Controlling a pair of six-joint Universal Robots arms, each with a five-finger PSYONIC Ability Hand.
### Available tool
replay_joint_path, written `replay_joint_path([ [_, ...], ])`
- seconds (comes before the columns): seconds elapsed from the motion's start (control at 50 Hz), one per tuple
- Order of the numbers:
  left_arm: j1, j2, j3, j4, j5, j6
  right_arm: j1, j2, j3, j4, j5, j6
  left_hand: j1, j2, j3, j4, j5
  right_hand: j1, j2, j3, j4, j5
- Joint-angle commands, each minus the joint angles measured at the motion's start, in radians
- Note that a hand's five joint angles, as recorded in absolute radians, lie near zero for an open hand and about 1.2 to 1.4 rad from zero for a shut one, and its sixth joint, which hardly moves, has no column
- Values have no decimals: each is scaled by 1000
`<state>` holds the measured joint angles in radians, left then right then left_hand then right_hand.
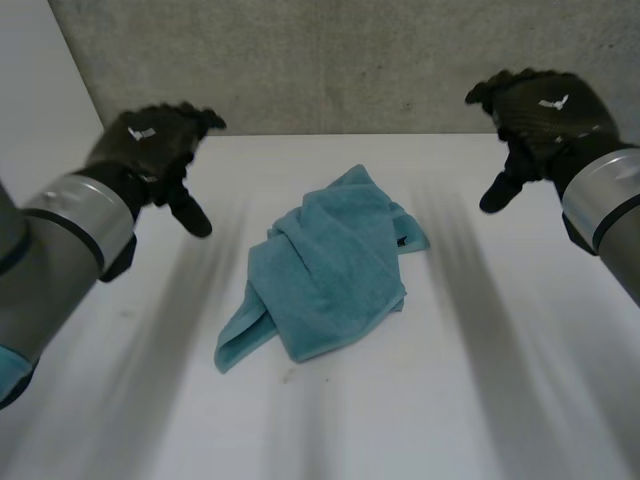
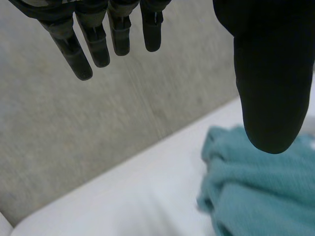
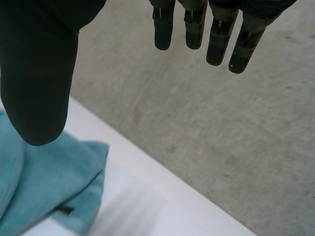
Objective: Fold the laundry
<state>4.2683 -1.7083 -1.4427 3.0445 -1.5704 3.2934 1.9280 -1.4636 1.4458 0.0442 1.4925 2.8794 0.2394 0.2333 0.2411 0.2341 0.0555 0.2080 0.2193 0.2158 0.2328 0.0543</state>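
Your teal towel (image 1: 325,265) lies crumpled in the middle of the surface (image 1: 480,380). Your left hand (image 1: 150,140) and right hand (image 1: 545,105) hover either side of it, fingers (image 2: 98,44) straight and empty, likely poised to reach for its edges.

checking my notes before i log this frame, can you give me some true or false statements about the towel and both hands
1. The crumpled teal terry-cloth towel lies on the white table. True.
2. The left hand pinches a corner of the towel. False: it is apart from the towel, its fingers straight and holding nothing.
3. The right hand is open. True: its fingers are straight.
4. The towel is folded into a neat square. False: it is a bunched heap with one end trailing out.
5. A small dark tag shows at the towel's edge on the right hand's side. True.
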Motion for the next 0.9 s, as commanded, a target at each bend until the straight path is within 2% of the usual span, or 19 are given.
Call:
replay_joint_path([
  [0.02,-35,-135,-18,-32,-28,81,6,95,27,34,-40,-139,174,180,172,179,183,-33,-45,-41,-58,-54],
  [0.22,-35,-361,-47,62,-48,60,8,265,22,28,-40,-146,180,186,178,185,189,-33,-45,-41,-58,-54],
  [0.32,-35,-412,-41,92,-46,22,12,334,18,26,-38,-146,238,244,237,244,248,-33,-45,-41,-58,-54],
  [0.52,-35,-444,-31,99,-43,-11,34,382,15,11,-37,-143,317,324,316,323,327,-33,-45,-41,-58,-54],
  [0.6,-36,-458,-21,108,-42,-32,34,382,15,-1,-35,-135,438,444,436,443,447,-33,-45,-41,-58,-54],
  [0.62,-35,-465,-18,109,-40,-43,34,382,15,-4,-35,-134,566,572,564,571,575,-33,-45,-41,-58,-54],
  [0.68,-36,-473,-16,112,-40,-57,32,382,15,-17,-34,-124,719,725,718,725,729,-33,-45,-41,-58,-54],
  [0.7,-36,-473,-15,112,-39,-61,32,382,15,-21,-34,-120,868,874,866,873,877,-33,-45,-41,-58,-54],
  [0.76,-36,-467,-16,112,-40,-63,29,381,13,-36,-35,-74,1118,1124,1117,1124,1128,-21,-32,-28,-45,-41],
  [0.9,-38,-400,-24,109,-48,-63,31,388,4,-44,-46,90,1157,1163,1155,1162,1166,115,103,107,90,94],
])
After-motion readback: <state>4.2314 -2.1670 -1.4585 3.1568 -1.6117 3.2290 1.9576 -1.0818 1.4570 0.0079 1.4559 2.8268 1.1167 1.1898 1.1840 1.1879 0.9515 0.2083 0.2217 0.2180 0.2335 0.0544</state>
